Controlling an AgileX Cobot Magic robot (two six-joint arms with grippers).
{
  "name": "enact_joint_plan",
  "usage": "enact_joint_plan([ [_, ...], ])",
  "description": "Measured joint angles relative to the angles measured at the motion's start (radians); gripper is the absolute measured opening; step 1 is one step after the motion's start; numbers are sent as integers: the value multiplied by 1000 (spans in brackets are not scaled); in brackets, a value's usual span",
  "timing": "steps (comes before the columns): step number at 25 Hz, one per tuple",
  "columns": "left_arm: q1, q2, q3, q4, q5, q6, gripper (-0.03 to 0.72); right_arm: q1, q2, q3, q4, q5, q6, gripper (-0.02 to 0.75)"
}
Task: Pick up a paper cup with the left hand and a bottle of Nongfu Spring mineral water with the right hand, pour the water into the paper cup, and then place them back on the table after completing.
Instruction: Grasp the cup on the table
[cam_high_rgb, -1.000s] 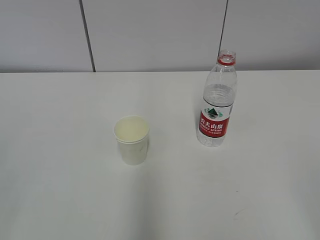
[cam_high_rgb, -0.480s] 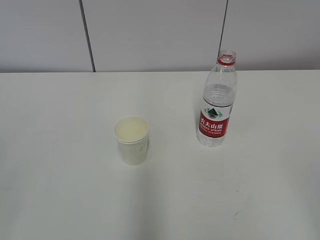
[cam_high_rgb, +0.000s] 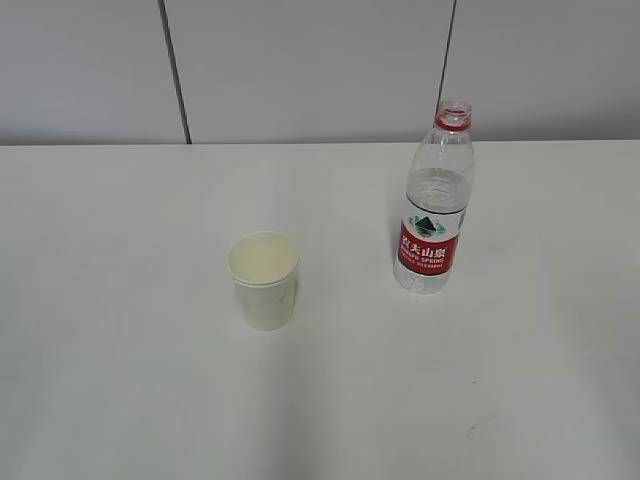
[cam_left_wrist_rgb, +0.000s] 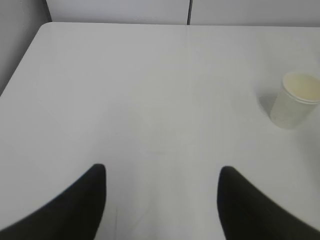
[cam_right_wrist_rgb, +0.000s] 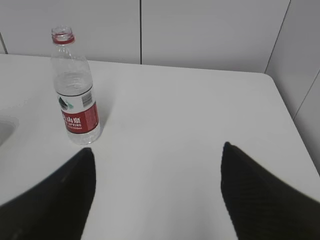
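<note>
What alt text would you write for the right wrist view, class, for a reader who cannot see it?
An uncapped water bottle with a red label stands upright on a white table, upper left in the right wrist view. The open claw frames the foreground with two dark fingers, well short of the bottle.

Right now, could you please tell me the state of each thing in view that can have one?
Paper cup: upright on the table, open top, not held.
Water bottle: upright, cap off, partly filled with water, not held.
Left gripper: open, holding nothing, short of the cup.
Right gripper: open, holding nothing, short of the bottle.
</note>
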Motion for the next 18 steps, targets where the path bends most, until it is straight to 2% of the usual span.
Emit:
enact_joint_plan([
  [4, 0, 0, -3, 8, -49, 0, 437, 0, 1, 0, -2, -63, -6, 577],
  [7, 0, 0, 5, 8, -213, 3, 437, 0, 3, 13, -2, -137, -42, 577],
  [11, 0, 5, 70, 8, -426, 3, 437, 0, 7, 50, -2, -234, -77, 577],
  [18, 0, 102, 180, -12, -625, 4, 437, 0, 49, 77, -2, -323, -83, 577],
])
